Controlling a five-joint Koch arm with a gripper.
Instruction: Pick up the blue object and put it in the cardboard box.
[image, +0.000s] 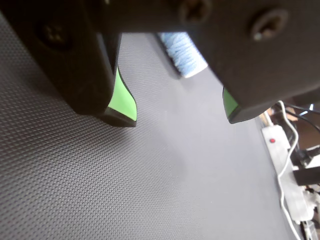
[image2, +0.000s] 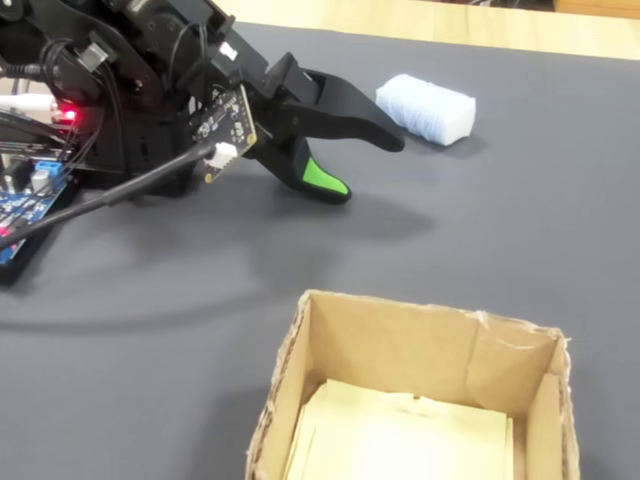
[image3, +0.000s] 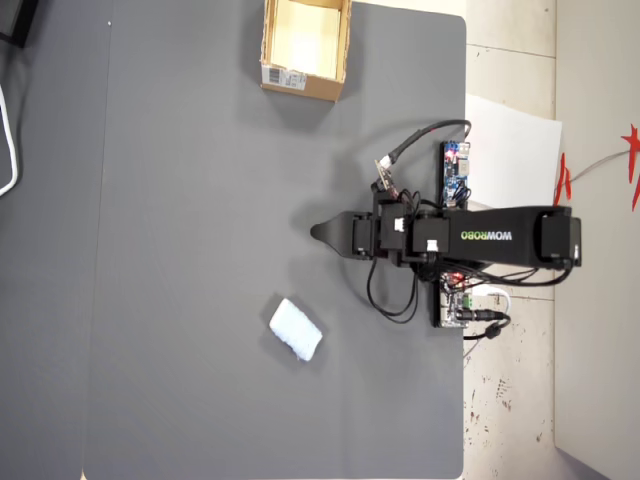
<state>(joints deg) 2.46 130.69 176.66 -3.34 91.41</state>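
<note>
The blue object (image2: 425, 108) is a pale blue-white soft block lying on the dark mat, just beyond the fingertips in the fixed view. From overhead the blue object (image3: 296, 329) sits below and left of the gripper (image3: 318, 232). In the wrist view the blue object (image: 182, 55) lies ahead between the two green-padded jaws, partly hidden by the gripper body. The gripper (image: 179, 116) is open and holds nothing, and it hovers low over the mat (image: 100, 190). Side on, the gripper (image2: 365, 167) shows its jaws spread apart. The cardboard box (image3: 300, 82) stands open at the mat's top edge, and the cardboard box (image2: 430, 325) fills the front of the fixed view.
A white power strip (image: 282, 165) with cables lies off the mat's right edge in the wrist view. The arm base, circuit boards (image3: 455, 172) and wires sit at the mat's right edge seen from overhead. A white sheet (image3: 510, 150) lies on the floor beyond.
</note>
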